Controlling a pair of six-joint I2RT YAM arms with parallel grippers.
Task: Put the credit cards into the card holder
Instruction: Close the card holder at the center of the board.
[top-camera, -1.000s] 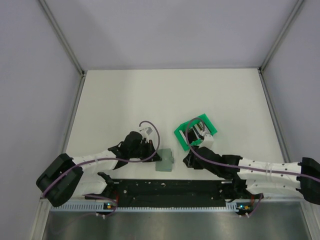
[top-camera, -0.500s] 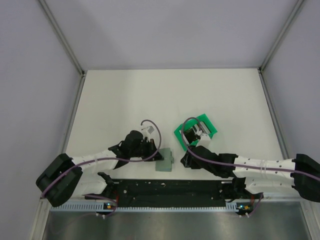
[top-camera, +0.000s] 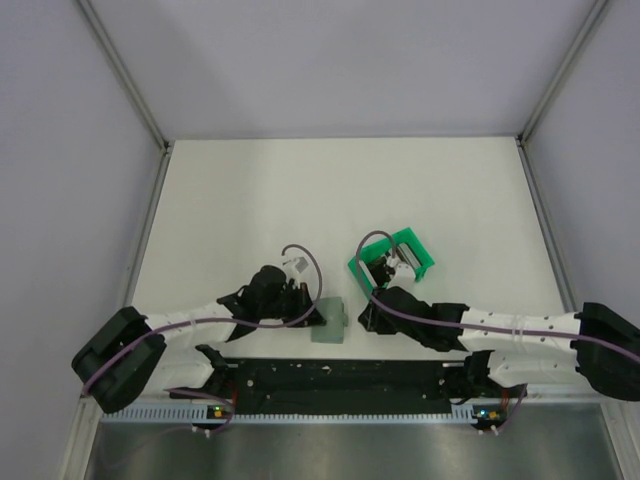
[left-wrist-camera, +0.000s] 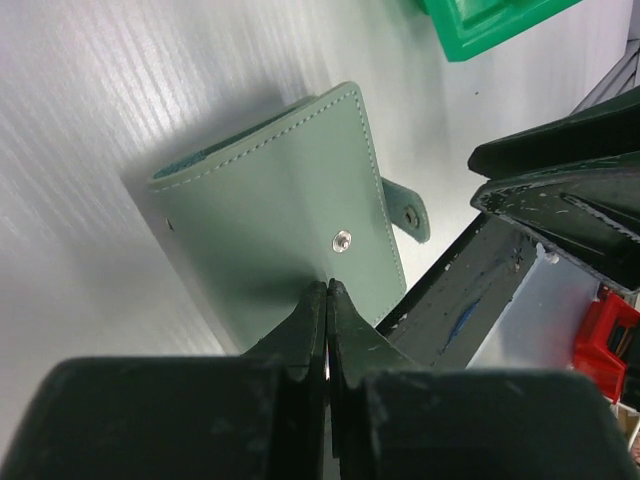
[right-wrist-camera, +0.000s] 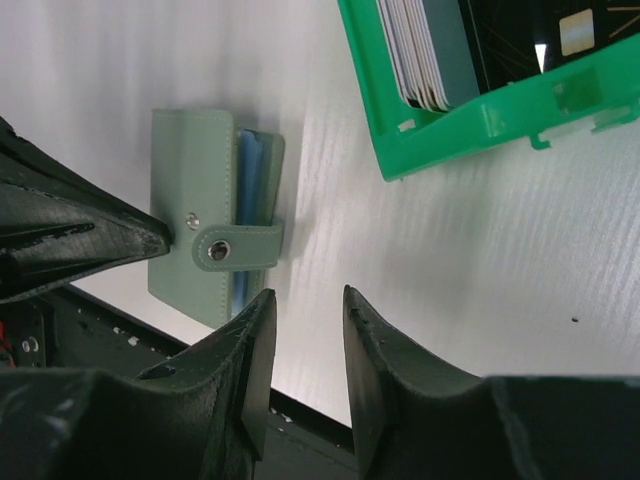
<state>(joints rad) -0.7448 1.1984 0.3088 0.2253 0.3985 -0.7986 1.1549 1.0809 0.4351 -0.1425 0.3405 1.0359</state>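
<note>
The card holder (right-wrist-camera: 190, 190) is pale grey-green with lighter edge stitching, a silver snap and a light blue inside. At its two o'clock, the bright green bin (right-wrist-camera: 470, 125) holds whitish, grey and black credit cards (right-wrist-camera: 420, 50); the table (right-wrist-camera: 480, 270) is white and finely ribbed.

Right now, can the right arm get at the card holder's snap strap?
Probably yes. The right tool hangs open just beside the card holder, whose strap faces it, with only bare table between. The left tool, shut, presses the holder's top face, not the strap.
</note>
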